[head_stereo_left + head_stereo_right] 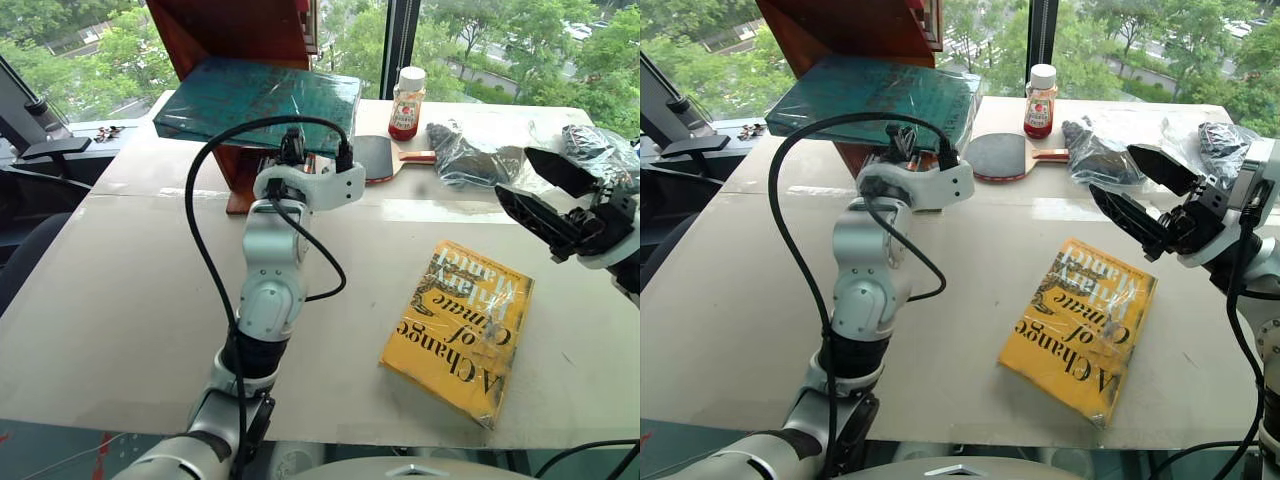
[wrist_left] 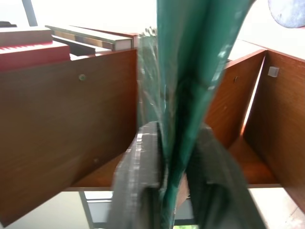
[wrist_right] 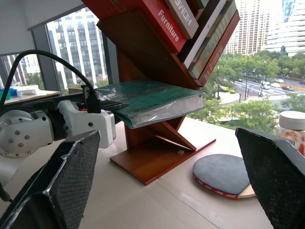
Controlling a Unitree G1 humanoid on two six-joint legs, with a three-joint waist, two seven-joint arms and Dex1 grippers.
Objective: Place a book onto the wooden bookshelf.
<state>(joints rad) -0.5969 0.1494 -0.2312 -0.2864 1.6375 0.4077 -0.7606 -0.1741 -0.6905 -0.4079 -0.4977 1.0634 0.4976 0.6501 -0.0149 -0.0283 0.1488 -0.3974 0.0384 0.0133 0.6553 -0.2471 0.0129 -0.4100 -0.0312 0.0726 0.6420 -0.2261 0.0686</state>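
One teal shrink-wrapped book [image 1: 258, 95] lying on slanted red-brown wooden bookshelf [image 3: 157, 157], left gripper [image 2: 178, 162] pinching its edge, right gripper [image 1: 540, 195] spread wide, yellow paperback [image 1: 460, 328], round paddle [image 1: 375, 157], sauce bottle [image 1: 407, 102] nearby.

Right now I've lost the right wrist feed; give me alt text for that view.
The book lies flat on the wooden bookshelf, its near edge at the left gripper. A paddle lies beside the shelf's base, framed by the right gripper's open fingers.

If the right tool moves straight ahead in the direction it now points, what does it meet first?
Probably the book, lying flat on the wooden bookshelf. The open right tool points at both across bare table, with the table tennis paddle lower; depth is unclear.
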